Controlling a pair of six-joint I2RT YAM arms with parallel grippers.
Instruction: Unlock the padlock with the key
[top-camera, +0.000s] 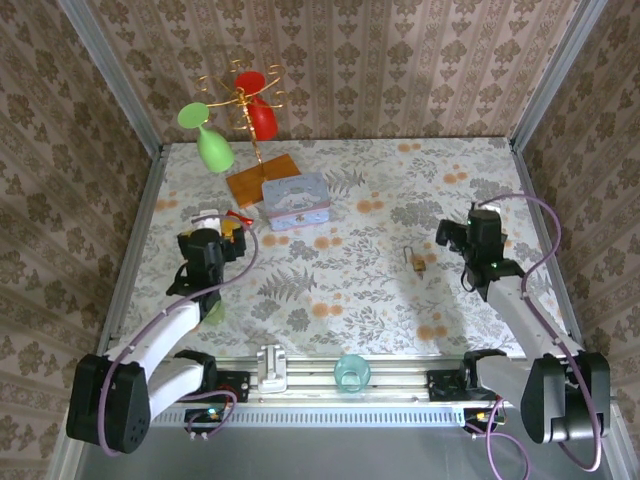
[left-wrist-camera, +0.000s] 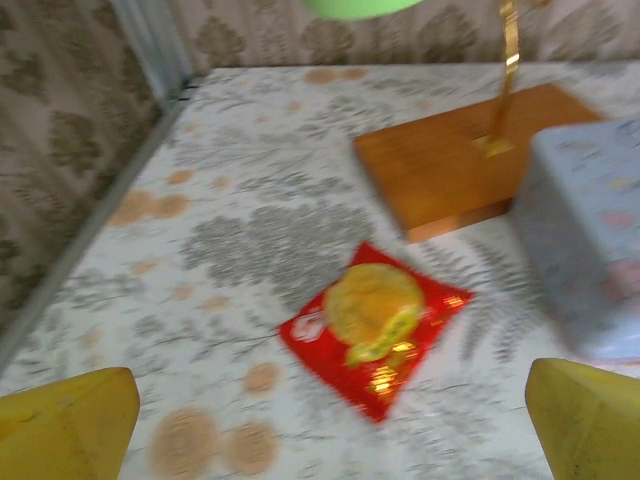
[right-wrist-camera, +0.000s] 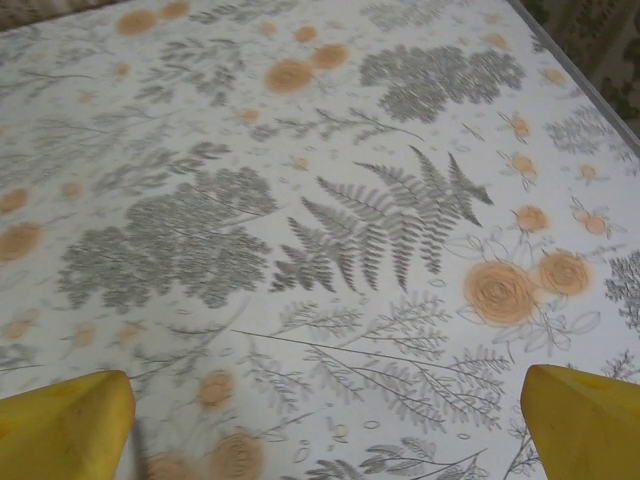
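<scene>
The tiny brass padlock (top-camera: 415, 262) lies on the flowered tablecloth right of centre, its thin shackle pointing away from the arms. At this size I cannot make out a key apart from it. My right gripper (top-camera: 455, 236) hovers just right of and beyond the padlock. In the right wrist view the right gripper (right-wrist-camera: 325, 425) is open, its yellow fingertips (right-wrist-camera: 65, 425) wide apart over bare cloth. My left gripper (top-camera: 215, 232) is at the far left. In its wrist view the left gripper (left-wrist-camera: 330, 425) is open above a red-and-yellow packet (left-wrist-camera: 375, 325).
A pale blue tin (top-camera: 297, 200) stands at centre back, with a wooden base (top-camera: 262, 180) behind it carrying a gold stand with a green glass (top-camera: 213, 148) and a red glass (top-camera: 262, 115). A teal cup (top-camera: 352, 372) sits on the front rail. Walls close the table's sides.
</scene>
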